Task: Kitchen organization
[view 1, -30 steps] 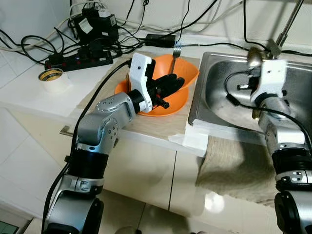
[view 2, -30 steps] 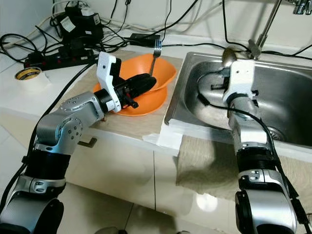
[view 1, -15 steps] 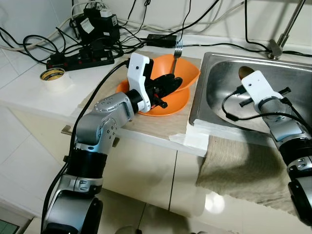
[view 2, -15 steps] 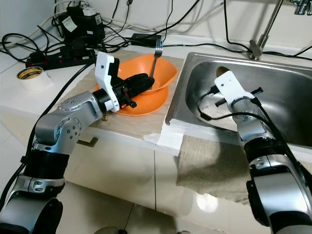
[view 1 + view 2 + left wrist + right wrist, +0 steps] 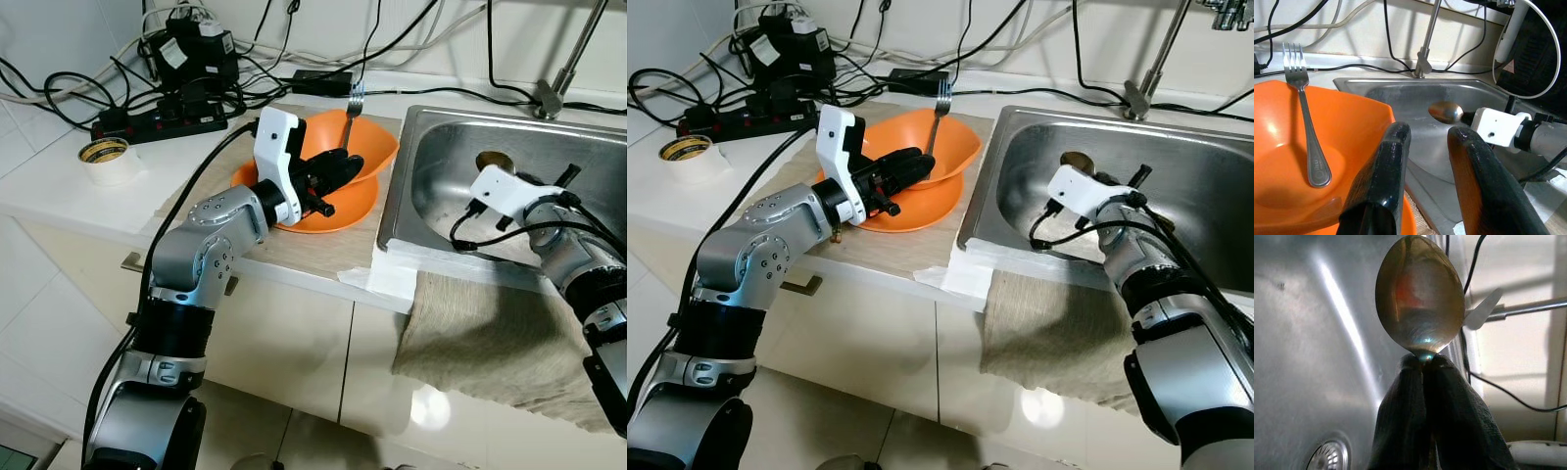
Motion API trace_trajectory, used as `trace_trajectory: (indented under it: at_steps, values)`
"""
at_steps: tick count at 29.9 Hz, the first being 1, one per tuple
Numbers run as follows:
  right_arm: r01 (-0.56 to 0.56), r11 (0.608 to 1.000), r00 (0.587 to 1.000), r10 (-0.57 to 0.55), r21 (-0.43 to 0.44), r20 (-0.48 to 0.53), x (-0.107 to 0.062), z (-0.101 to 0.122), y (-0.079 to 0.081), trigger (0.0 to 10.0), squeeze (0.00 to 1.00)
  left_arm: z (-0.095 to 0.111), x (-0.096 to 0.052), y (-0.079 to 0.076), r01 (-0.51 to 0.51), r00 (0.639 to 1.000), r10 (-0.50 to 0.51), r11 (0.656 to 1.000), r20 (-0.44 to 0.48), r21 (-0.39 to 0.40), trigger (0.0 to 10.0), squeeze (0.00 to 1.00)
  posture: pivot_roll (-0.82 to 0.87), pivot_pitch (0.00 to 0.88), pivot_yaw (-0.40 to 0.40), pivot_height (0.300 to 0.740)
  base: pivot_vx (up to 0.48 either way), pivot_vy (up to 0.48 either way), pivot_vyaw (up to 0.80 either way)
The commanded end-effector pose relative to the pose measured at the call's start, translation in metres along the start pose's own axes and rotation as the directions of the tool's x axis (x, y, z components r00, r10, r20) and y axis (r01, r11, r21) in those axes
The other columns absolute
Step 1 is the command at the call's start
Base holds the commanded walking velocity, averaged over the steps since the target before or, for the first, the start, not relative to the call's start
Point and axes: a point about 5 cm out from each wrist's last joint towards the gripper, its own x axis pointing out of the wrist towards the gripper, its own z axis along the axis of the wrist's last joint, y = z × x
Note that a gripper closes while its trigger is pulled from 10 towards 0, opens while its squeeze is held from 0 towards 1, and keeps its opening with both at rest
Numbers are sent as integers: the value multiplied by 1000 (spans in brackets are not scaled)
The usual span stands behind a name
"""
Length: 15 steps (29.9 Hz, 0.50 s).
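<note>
An orange bowl sits tilted on the counter mat, seemingly atop a second orange bowl. A steel fork leans inside it against the far rim. My left gripper is at the bowl's rim on the near side, one finger inside and one outside, holding it. In the steel sink, my right gripper is shut on the neck of a spoon. The spoon is held low over the sink's floor, bowl end pointing to the left.
A faucet rises behind the sink and a drain lies in its floor. A grey towel hangs over the counter's front edge. Power strip and tangled cables crowd the back left, beside a tape roll.
My right arm has swung down from near the faucet base into the sink, carrying the spoon lower and nearer. The left gripper and bowl have barely shifted.
</note>
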Motion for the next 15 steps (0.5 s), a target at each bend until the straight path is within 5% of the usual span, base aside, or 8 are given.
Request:
trace_trajectory:
  at_steps: [1,2,4,15]
  values:
    - [-70,996,997,71,-58,16,0,5,16,4510,1000,4,-2,3,-15,1000,15,1000,7,13,10000,0,37,0,50,740,0,0,0]
    - [-80,995,997,81,-66,14,0,5,18,5647,1000,4,-2,3,-16,1000,16,1000,6,13,10000,0,36,0,52,740,0,0,0]
    - [-83,995,996,84,-60,14,-1,4,21,10000,1000,4,-2,3,-16,1000,16,1000,5,13,10000,0,37,0,51,740,0,0,0]
    - [-92,994,996,93,-56,15,0,7,25,10000,1000,4,-2,4,-19,1000,19,1000,0,14,10000,0,36,0,53,740,0,0,0]
